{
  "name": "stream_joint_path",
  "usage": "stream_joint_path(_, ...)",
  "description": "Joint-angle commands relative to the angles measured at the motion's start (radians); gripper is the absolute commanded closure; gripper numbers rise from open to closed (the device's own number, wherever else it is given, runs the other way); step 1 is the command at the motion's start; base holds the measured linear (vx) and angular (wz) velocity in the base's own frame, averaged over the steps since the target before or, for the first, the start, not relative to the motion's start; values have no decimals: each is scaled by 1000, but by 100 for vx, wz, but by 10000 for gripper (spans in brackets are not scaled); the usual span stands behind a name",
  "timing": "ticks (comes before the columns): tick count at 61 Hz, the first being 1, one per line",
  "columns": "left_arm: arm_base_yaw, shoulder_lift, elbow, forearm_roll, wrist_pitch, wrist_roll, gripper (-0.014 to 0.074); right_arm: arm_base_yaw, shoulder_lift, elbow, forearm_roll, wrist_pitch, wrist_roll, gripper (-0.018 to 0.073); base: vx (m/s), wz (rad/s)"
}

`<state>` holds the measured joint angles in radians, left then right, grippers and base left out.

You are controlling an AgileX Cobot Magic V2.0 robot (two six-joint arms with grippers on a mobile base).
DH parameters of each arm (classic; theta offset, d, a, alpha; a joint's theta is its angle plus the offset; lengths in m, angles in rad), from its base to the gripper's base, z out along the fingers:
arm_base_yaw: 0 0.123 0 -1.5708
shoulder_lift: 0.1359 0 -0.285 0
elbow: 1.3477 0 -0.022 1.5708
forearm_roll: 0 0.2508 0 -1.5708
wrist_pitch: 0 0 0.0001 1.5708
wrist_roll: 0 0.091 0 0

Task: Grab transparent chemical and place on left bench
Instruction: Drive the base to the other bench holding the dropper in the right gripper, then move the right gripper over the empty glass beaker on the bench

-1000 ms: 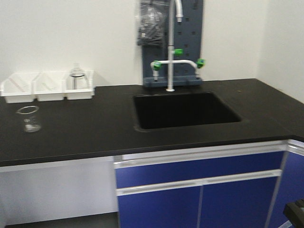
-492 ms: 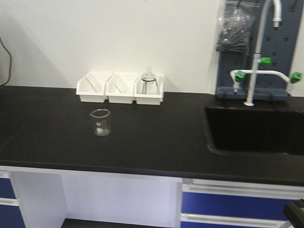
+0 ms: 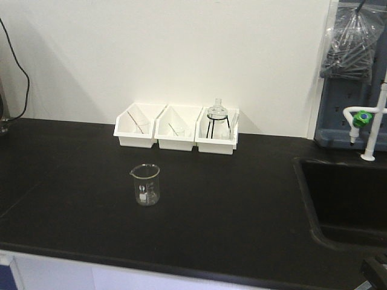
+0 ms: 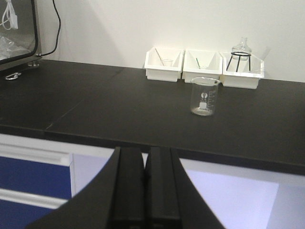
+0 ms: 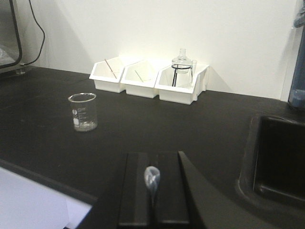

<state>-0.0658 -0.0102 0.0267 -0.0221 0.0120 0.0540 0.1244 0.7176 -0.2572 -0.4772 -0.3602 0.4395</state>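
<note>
the left claw (image 4: 144,152) is matte black plastic: two flat, straight-edged fingers (image 4: 128,186) side by side, flanked by smooth shoulders (image 4: 95,195) that flare outward in curves. the right claw (image 5: 152,157) has the same black, slab-like build. a black ridged robot part (image 3: 376,270) shows in the front view's lower right corner.

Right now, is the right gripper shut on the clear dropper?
Shut on it. The right gripper is closed, and the clear dropper shows between its fingers.
</note>
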Motion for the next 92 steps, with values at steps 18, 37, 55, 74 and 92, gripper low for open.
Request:
stream_joint_path(18,-2,-19,16,-1,-78,-8,600,2,-2,-30,7,-70,-4,564,35,2)
stream_joint_path(37,-2,-19,16,-1,-78,-8,600,2,-2,-30,7,-70,-4,564,27,-1)
stream_joint_path(55,-2,-19,16,-1,-78,-8,600,2,-2,-30,7,-70,-4,564,20,-4)
stream_joint_path(74,-2,-19,16,-1,-78,-8,600,2,-2,-30,7,-70,-4,564,13,-2)
stream_joint_path(92,-2,-19,16,-1,-78,-8,600,2,0,-34,2,-114,-1,564,8,-4)
